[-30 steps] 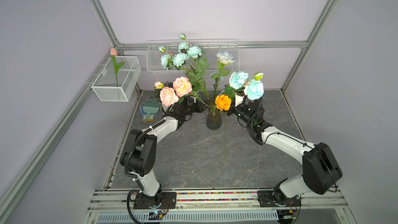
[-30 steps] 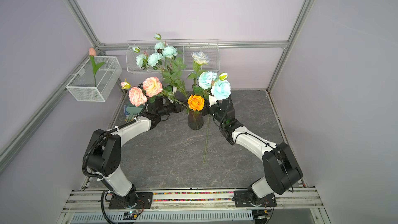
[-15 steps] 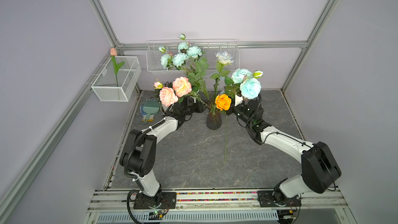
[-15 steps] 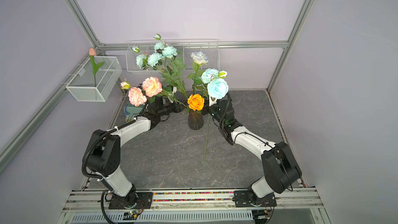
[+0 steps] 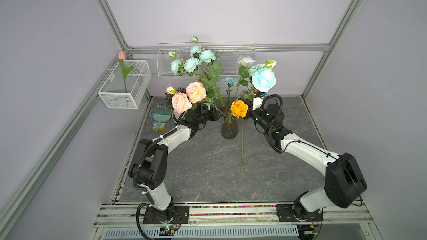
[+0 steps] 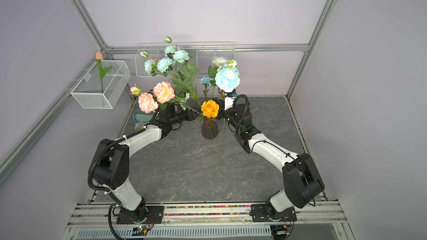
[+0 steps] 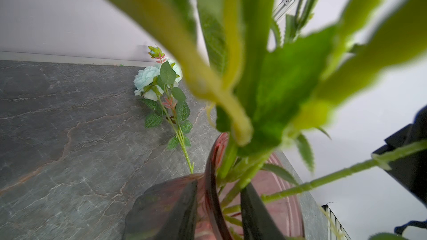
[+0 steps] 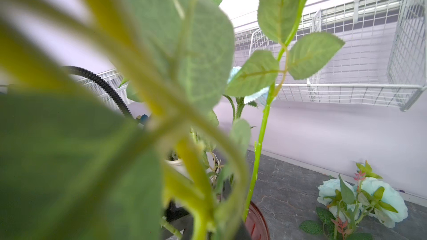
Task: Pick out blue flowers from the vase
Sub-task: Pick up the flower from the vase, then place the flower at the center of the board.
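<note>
The dark ribbed vase [image 5: 229,129] [image 6: 209,130] stands mid-table with an orange rose, pink peonies and a cluster of blue flowers [image 5: 193,62] [image 6: 165,63]. My left gripper [image 5: 217,115] [image 7: 217,218] is shut on the vase's rim [image 7: 212,181], one finger inside and one outside. My right gripper [image 5: 246,111] [image 8: 208,225] is shut on the stem [image 8: 198,181] of another blue flower [image 5: 263,80] [image 6: 227,79]. Its long stem [image 5: 242,148] runs down into the vase. One more blue flower [image 7: 157,81] [image 8: 360,199] lies on the table by the back wall.
A white wire basket [image 5: 124,86] with a pink tulip hangs on the left wall. A wire shelf [image 5: 231,58] runs along the back wall. A green brush on gloves [image 5: 160,117] lies at the table's left edge. Leaves crowd both wrist views.
My right gripper has shut on the blue flower's stem, and its blooms have swung slightly left and up. The left arm has not moved.
</note>
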Tool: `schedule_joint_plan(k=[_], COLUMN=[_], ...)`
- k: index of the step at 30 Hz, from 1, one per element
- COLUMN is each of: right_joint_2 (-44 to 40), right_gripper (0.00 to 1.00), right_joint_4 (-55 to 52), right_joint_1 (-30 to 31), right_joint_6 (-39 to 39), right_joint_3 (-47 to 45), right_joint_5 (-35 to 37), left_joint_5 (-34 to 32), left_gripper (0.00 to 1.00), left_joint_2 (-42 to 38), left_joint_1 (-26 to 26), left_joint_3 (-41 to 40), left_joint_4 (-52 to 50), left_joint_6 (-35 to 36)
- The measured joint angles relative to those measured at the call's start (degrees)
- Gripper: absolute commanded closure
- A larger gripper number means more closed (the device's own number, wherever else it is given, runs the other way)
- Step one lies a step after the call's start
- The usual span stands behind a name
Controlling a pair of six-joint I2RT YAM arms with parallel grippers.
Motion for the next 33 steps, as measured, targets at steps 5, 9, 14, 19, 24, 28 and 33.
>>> schedule_joint_plan(k=[5, 9, 14, 19, 24, 28, 33], right_joint_2=[-2.05, -3.91, -6.62, -10.08, -13.86, -16.46, -16.65], right_gripper=[0.92, 0.92, 0.92, 0.92, 0.91, 0.91, 0.89], right_joint_4=[-3.15, -6.80, -14.73, -25.40, -35.63, -42.71, -52.87], right_joint_1=[-0.09, -0.70, -2.14, -5.20, -8.28, -9.44, -11.47], right_joint_6=[-2.16, -3.56, -5.44, -7.15, -9.60, -11.56, -12.13], right_joint_3=[2.56, 5.64, 11.04, 19.39, 28.04, 32.70, 38.01], right_joint_5=[0.02, -0.22, -0.57, -1.75, -2.01, -1.70, -1.77], left_joint_5=[0.00, 0.00, 0.00, 0.02, 0.02, 0.24, 0.46], left_gripper=[0.66, 0.66, 0.66, 0.66, 0.66, 0.66, 0.66], left_joint_2=[0.00, 0.00, 0.00, 0.00, 0.04, 0.26, 0.50], left_joint_1=[0.00, 0.00, 0.00, 0.00, 0.00, 0.00, 0.00], left_joint_3=[0.00, 0.00, 0.00, 0.00, 0.00, 0.00, 0.00], left_joint_4=[0.00, 0.02, 0.09, 0.20, 0.28, 0.76, 1.38], left_joint_6=[0.00, 0.00, -0.02, -0.02, -0.04, -0.04, -0.07])
